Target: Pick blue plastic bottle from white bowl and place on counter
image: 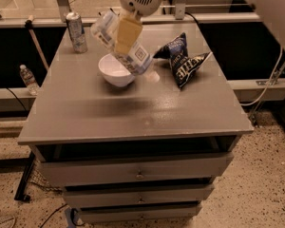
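Camera view, upper centre: your gripper (124,42), fingers closed on the tilted blue plastic bottle (138,60), hangs above the white bowl (115,75).

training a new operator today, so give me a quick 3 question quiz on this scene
1. True or false: the blue plastic bottle lies flat inside the white bowl.
2. Multiple choice: what stands near the far left corner of the counter? A) a silver can B) a mug C) a plate
3. Fill in: the gripper, up above the bowl, is shut on the ____.

Key
1. False: the bottle hangs tilted in the air over the bowl.
2. A
3. blue plastic bottle
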{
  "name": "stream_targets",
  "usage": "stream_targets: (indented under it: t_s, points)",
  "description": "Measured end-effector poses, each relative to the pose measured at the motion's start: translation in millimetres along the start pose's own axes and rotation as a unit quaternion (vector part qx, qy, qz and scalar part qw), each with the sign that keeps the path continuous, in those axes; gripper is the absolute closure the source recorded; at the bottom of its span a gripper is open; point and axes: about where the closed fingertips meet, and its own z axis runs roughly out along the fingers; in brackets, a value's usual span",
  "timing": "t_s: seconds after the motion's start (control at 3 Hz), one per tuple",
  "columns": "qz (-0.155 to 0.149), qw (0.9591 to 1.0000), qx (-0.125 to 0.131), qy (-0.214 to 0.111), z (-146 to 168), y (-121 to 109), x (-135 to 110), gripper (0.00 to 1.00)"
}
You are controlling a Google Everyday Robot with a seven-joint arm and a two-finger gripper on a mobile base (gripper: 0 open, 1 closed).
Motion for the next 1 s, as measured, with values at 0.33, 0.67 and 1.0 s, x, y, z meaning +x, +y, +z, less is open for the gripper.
stream_targets:
  t_s: [0.33, 0.67, 1.0]
  points:
    - [-0.018, 0.9985, -0.03, 0.041, 17, 18, 6, 1.0]
    - [-0.035, 0.9939, -0.061, 0.085, 42, 30, 13, 1.0]
    - [-0.045, 0.9902, -0.077, 0.108, 58, 37, 17, 1.0]
